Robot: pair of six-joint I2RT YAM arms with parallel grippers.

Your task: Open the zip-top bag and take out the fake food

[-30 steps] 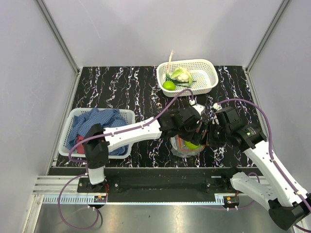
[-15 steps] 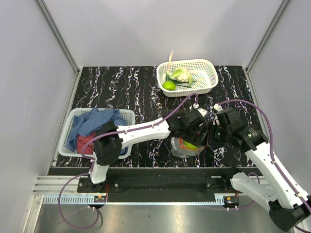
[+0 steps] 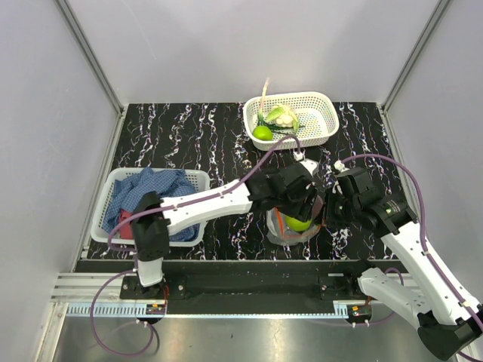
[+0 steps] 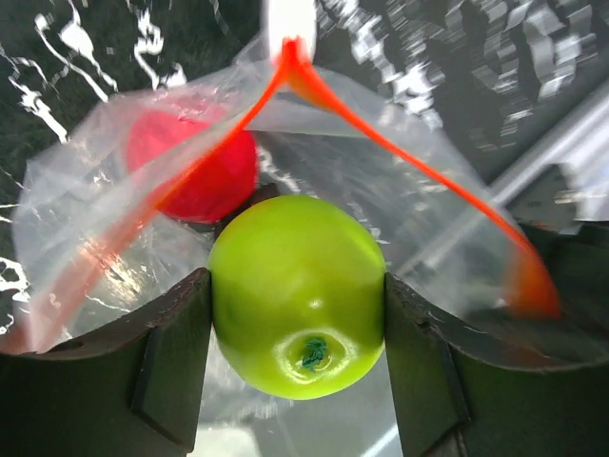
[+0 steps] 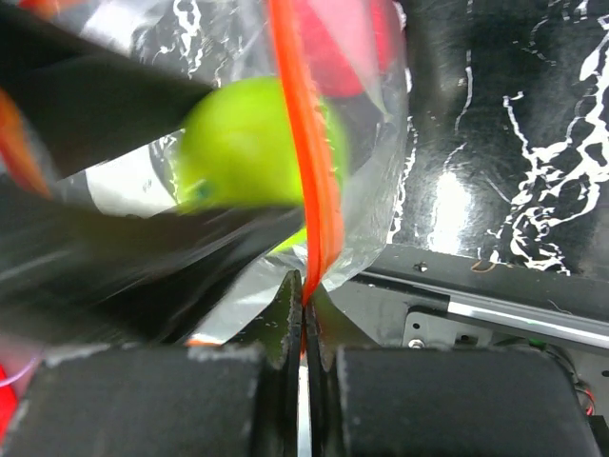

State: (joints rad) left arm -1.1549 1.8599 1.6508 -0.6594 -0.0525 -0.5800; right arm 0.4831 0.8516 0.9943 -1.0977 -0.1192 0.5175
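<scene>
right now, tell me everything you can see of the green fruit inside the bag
The lime-green fruit is a round, smooth, glossy plastic ball with a small dark green stem mark facing the left wrist camera. It sits in the open mouth of the clear zip-top bag, just in front of a red piece. The left gripper has a dark finger against each side of it.

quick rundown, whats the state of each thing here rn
zip-top bag, mouth open, zip strip pinched
lime-green fruit, in the bag mouth, gripped
red piece, inside the bag
left gripper, shut on lime-green fruit
right gripper, shut on zip-top bag
far basket, holding food
near basket, holding cloths
</scene>
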